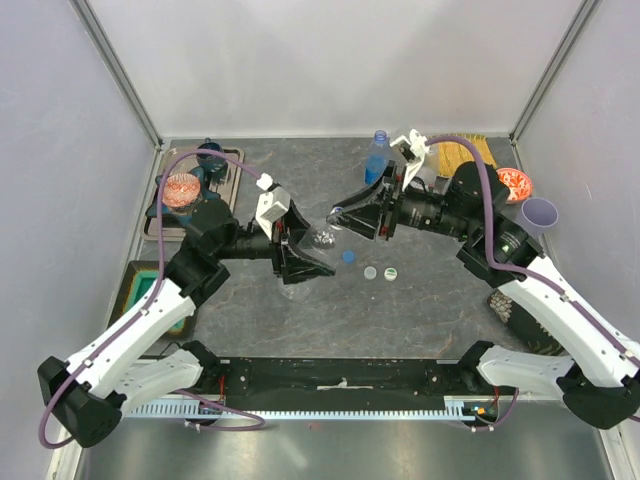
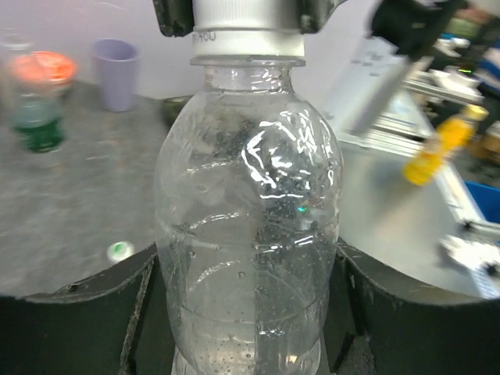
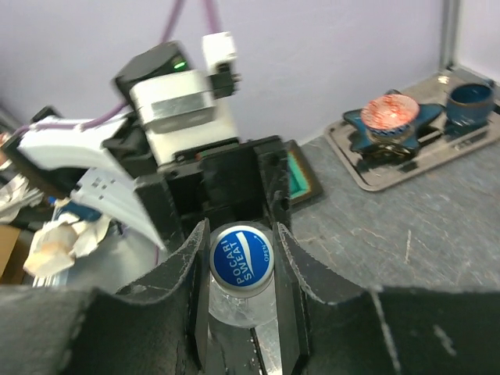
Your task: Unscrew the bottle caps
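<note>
1. Left fingers (image 2: 78, 328): closed part-way round the body of the plain clear bottle (image 2: 250, 234), one on each flank. They hold nothing else.
2. Right fingers (image 3: 312, 312): closed on the cap (image 3: 241, 258) of that bottle, pressing its rim from both sides.
3. Plain clear bottle, position: over the middle of the worktop (image 1: 300, 320), spanning the gap between my two arms. It appears to be lifted off the surface.
4. Long axis: roughly upright, running from my left fingers at the body up to my right fingers at the cap. The cap faces mostly upward between my right fingers, so the right arm is the one placed to twist while the left braces the body.
5. Writing: the blue cap top reads "POCARI SWEAT". The small print by its edge may say "OPEN". The bottle has no label.
6. Three loose caps (image 1: 370, 270): lying on the worktop just beside the held bottle.
7. Blue-labelled bottle (image 1: 377, 158): upright at the far edge, well apart.
8. Lilac cup (image 1: 540, 212): at the far right.
</note>
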You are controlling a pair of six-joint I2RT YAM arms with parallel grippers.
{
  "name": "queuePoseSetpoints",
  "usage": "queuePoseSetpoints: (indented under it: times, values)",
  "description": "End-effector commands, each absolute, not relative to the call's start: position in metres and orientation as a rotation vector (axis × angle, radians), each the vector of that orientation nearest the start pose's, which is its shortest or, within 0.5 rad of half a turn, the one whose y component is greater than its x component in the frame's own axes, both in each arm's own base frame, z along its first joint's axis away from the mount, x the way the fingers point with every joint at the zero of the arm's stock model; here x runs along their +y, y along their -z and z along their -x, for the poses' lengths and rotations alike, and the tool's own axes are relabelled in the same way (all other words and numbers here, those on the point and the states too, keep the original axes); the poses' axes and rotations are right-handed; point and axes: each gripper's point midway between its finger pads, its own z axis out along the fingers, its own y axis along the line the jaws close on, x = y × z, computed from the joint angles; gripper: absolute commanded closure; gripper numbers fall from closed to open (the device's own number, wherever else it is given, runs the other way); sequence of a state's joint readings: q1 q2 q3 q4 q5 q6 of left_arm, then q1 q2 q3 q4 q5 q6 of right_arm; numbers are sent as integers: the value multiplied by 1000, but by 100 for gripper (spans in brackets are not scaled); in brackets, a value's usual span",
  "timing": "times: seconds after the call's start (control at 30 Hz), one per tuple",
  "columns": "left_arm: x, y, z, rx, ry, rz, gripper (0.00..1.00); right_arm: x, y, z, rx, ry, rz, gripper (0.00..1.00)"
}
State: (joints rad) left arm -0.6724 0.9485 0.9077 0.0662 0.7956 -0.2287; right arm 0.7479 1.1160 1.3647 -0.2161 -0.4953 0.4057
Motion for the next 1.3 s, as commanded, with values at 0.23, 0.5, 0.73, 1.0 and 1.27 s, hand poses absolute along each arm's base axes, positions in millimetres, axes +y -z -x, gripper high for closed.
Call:
queuePoseSetpoints:
  times: [0.23,0.5,0.73,1.0,1.27]
  values:
    - [-279,-386,-91,1119,1737,-1345,66,297,-421,-98,1303,-1491,1162,100]
    - [-282,-380,-95,1138,1754,-1350,66,297,-403,-97,1313,-1473,1205,100]
    - [-287,-366,-109,1212,1682,-1320,69,294,-429,-127,1382,-1342,1006,47]
    - [-292,-359,-139,1288,1458,-1238,68,268,-498,-183,1446,-1117,590,12]
    - [-292,-341,-195,1417,1056,-995,66,255,-514,-215,1503,-1079,303,6]
